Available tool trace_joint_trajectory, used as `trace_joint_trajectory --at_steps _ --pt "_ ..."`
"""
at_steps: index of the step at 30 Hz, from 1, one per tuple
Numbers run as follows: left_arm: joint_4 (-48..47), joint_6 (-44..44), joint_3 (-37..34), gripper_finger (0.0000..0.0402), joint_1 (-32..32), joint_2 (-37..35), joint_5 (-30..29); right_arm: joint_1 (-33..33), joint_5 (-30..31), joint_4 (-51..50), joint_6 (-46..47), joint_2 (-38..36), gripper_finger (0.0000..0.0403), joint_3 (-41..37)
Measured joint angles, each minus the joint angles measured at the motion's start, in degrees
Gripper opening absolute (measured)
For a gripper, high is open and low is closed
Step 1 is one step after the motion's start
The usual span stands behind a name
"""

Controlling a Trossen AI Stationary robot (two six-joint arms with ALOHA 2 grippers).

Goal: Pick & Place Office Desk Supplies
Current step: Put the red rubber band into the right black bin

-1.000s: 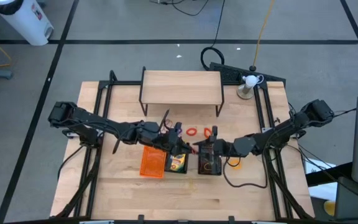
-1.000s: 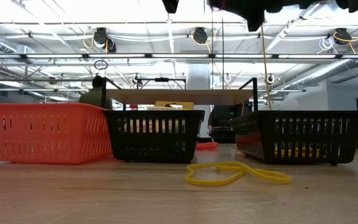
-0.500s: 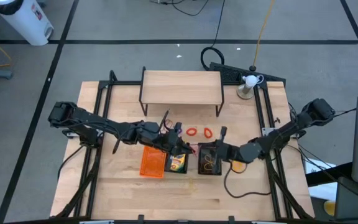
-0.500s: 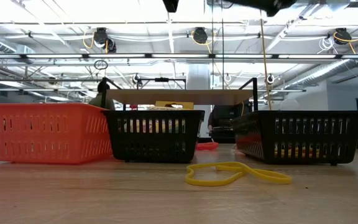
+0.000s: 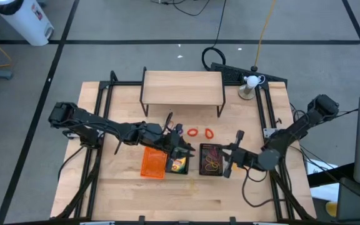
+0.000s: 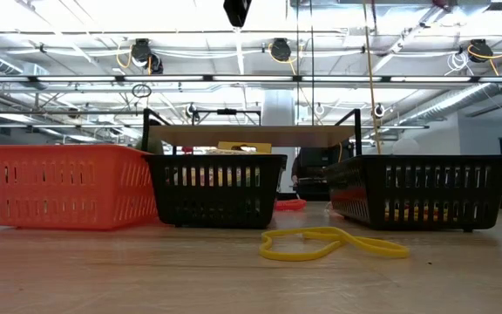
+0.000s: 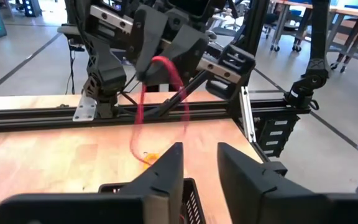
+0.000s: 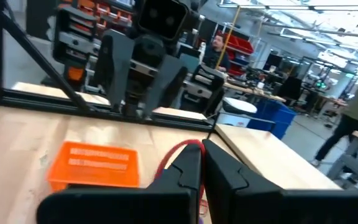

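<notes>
Red rubber band pinched in my right claw, lifted just beside right black tray, which already holds bands. Step in hand, I judge: carry and drop. Next: swing over tray, part fingers. Left claw over middle black tray, fingers apart, empty. Orange tray alongside.

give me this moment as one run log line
right tool: shut on red rubber band, lifted beside right black tray | left tool: open, over middle black tray | orange tray: untouched
</notes>
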Motion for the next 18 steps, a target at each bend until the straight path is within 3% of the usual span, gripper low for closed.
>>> trace_joint_trajectory --at_steps 8,18 --pt "0.1 -0.8 0.0 0.0151 0.0 0.0 0.0 0.8 0.0 -1.7 4.6 -0.1 0.0 0.0" --pt "0.1 -1.4 0.0 0.0164 0.0 0.0 0.0 0.8 -0.4 -5.3 9.6 0.0 0.0003 0.0"
